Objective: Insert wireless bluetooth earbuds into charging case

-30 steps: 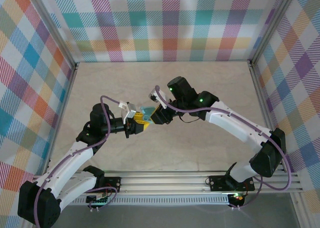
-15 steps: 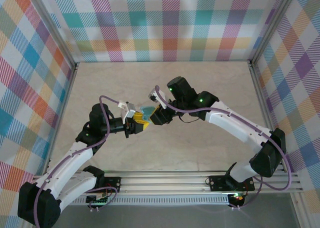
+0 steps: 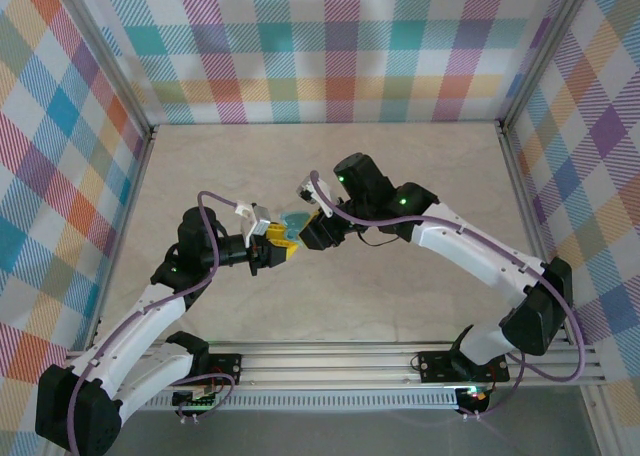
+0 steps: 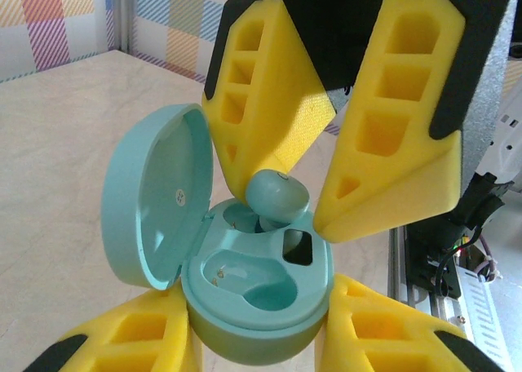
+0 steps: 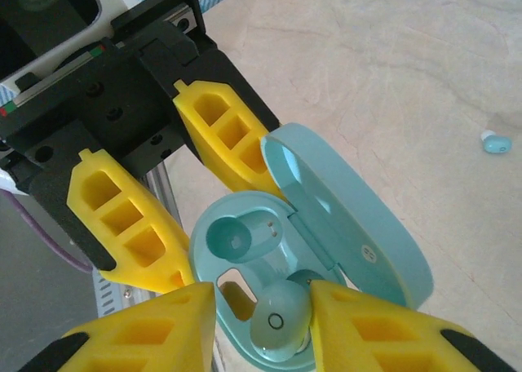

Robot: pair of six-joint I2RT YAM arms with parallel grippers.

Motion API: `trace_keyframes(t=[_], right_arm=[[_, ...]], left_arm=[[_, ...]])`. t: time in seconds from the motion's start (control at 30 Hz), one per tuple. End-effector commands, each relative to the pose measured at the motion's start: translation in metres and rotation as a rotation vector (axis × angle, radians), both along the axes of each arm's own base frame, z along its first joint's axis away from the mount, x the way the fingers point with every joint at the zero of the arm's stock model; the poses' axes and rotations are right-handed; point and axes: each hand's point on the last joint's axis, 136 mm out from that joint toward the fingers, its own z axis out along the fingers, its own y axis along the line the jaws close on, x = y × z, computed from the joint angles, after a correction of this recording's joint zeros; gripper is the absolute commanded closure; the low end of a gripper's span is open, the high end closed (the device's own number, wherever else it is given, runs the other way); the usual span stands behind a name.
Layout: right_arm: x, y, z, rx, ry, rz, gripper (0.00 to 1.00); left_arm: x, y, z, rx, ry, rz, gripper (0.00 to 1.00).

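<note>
My left gripper (image 4: 257, 327) is shut on the light-blue charging case (image 4: 245, 307) and holds it above the table with its lid (image 4: 151, 197) swung open. One earbud (image 4: 277, 197) sits tilted in the far socket of the case; the near socket (image 4: 245, 282) has nothing in it. My right gripper (image 5: 261, 307) hangs over the case with that earbud (image 5: 281, 323) between its fingers. One finger touches it and a gap shows on the other side, so the jaws stand open. In the top view both grippers (image 3: 283, 241) (image 3: 303, 231) meet at the case (image 3: 292, 223). A second earbud (image 5: 496, 142) lies on the table.
The pale tabletop (image 3: 400, 166) is ringed by plaid walls and metal posts. The aluminium rail (image 3: 330, 361) with both arm bases runs along the near edge. The purple cables (image 3: 205, 216) loop over the arms.
The right gripper's jaws have spread a little around the earbud. Both arms and the case stay almost where they were.
</note>
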Motion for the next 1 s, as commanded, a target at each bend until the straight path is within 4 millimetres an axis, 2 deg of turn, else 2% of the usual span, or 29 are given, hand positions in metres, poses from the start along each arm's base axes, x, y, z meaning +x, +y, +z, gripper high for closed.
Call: trace_keyframes(t=[0.0, 0.37, 0.5, 0.8, 0.97], right_arm=[[0.014, -0.011, 0.012, -0.007, -0.063, -0.081, 0.63], [0.015, -0.015, 0.024, 0.014, -0.091, -0.107, 0.63], [0.016, -0.018, 0.035, 0.037, -0.116, -0.123, 0.64], [0.03, -0.026, 0.04, 0.048, -0.111, -0.217, 0.66], [0.048, -0.033, 0.042, 0.073, -0.059, -0.321, 0.65]], left_arm=[[-0.014, -0.003, 0.034, -0.06, -0.141, -0.08, 1.0], [-0.013, -0.002, 0.034, -0.054, -0.14, -0.067, 1.0], [-0.012, -0.001, 0.032, -0.046, -0.136, -0.05, 1.0], [-0.009, 0.008, 0.028, -0.047, -0.135, 0.035, 1.0], [0.001, 0.024, 0.015, 0.015, -0.086, 0.178, 1.0]])
